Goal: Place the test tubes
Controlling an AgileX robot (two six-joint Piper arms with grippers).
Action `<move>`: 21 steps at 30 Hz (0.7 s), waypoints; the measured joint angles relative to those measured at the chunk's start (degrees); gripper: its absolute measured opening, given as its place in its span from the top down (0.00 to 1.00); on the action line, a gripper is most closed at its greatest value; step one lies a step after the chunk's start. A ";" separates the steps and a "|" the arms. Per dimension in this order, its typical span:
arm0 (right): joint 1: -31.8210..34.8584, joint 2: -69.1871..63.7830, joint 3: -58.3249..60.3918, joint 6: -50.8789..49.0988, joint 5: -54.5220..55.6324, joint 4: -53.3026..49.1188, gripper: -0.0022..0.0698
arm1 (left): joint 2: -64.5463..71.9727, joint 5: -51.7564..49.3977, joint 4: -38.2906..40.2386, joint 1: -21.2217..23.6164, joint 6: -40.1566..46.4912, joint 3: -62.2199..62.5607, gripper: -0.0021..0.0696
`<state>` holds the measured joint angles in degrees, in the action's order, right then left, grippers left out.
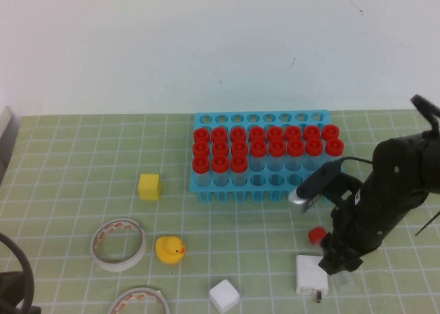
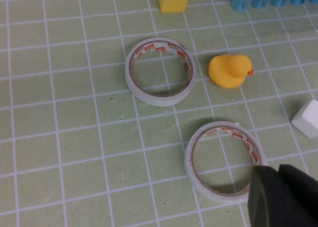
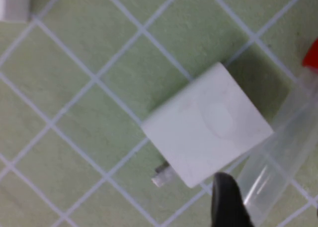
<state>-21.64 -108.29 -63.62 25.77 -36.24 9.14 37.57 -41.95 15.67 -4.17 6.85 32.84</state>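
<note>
**Colleague:** What do you have on the high view?

**Me:** I see the blue rack (image 1: pixel 234 192) at about 1 o'clock from the middle of the worktop (image 1: pixel 69 163). The red-capped tubes (image 1: pixel 258 148) stand upright in it. They fill two rows, and three more stand at the left end of the next row. The other holes are open. One loose test tube (image 1: pixel 316 236) lies on the worktop at 5 o'clock from the rack. I see its red cap and its clear end, but the middle is under my right arm (image 1: pixel 392 183). The right end effector (image 1: pixel 338 264) is low over this tube, at 4 o'clock in the view. I cannot tell if it is apart or together. The white charger (image 1: pixel 309 273) lies just beside it, at 8 o'clock.

**Colleague:** And the other things?

**Me:** A yellow cube (image 1: pixel 149 186) is at 9 o'clock from the rack. A rubber duck (image 1: pixel 170 249) is at 5 o'clock from the cube. A tape roll (image 1: pixel 118 243) is at 9 o'clock from the duck, and a second tape roll (image 1: pixel 139 301) at 7 o'clock from it. A white cube (image 1: pixel 224 295) is at about 9 o'clock from the charger.

**Colleague:** The left wrist view?

**Me:** The left end effector (image 2: pixel 277 173) is together and holds nothing. It hangs over the worktop, at the rim of the second tape roll.

**Colleague:** The right wrist view?

**Me:** The charger fills the middle, and its metal pins show. The loose test tube lies flat just beside it. A dark part of the right end effector is against the clear body of the tube. This view also does not show me if it is apart or together.
</note>
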 joint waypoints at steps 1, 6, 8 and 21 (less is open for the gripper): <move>0.00 -0.54 0.00 -0.45 0.00 -0.82 0.46 | 0.00 -0.10 0.00 0.00 0.00 0.00 0.97; 0.00 -4.58 0.00 -1.64 0.75 -3.02 0.45 | 0.00 -0.22 0.00 0.00 0.00 0.00 0.97; 0.00 -5.70 0.00 -2.01 1.13 -3.28 0.45 | 0.00 -0.22 0.00 0.00 0.00 0.00 0.97; 0.00 -8.95 -0.40 -2.89 1.75 -3.72 0.64 | 0.00 -1.34 0.43 0.00 0.00 0.00 0.97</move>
<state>-21.64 -117.24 -64.02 22.88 -34.49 5.42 37.57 -43.30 16.10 -4.17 6.85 32.84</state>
